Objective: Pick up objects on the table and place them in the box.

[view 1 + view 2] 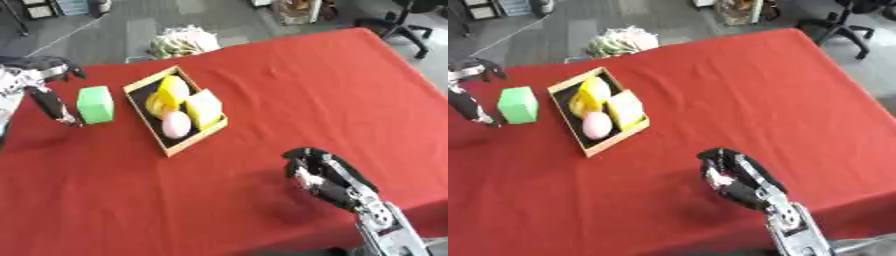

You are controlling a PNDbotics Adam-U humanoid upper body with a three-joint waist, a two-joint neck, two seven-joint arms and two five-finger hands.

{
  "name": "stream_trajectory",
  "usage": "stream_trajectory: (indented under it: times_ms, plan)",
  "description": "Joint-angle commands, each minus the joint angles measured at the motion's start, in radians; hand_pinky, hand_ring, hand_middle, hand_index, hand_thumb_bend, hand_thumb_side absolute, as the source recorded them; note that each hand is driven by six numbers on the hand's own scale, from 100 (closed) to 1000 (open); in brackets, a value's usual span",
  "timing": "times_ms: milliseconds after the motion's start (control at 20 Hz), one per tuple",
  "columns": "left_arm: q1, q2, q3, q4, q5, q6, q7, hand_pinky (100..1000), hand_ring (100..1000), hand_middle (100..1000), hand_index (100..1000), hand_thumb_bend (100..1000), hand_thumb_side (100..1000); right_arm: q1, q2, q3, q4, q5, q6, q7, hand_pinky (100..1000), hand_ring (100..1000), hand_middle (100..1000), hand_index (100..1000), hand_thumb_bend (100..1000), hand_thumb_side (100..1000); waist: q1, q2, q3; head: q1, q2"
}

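A green block stands on the red table just left of a shallow wooden box. Inside the box lie yellow pieces and a pink egg-shaped thing. My left hand hangs open at the table's left edge, its fingers pointing right toward the green block and apart from it. My right hand hovers over the near right of the table with its fingers curled and nothing in them.
The red tablecloth spreads wide to the right of the box. Beyond the far edge are a heap of bags on the floor and an office chair at the back right.
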Motion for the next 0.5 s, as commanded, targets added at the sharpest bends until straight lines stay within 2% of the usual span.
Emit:
stream_trajectory:
  times_ms: [50,500]
  plan:
    - [-0.025,0.021,0.026,0.019,-0.012,0.007,0.080,894,832,829,873,677,100,-0.018,-0.017,-0.006,-0.014,-0.001,0.001,-0.004,723,585,554,747,100,494,0.006,0.007,-0.005,-0.004,-0.022]
    - [-0.036,0.027,0.039,0.042,0.044,0.001,0.134,890,820,814,865,648,100,-0.047,-0.021,-0.007,-0.021,-0.002,0.003,-0.007,723,585,554,748,100,514,0.010,0.054,-0.044,0.008,-0.069]
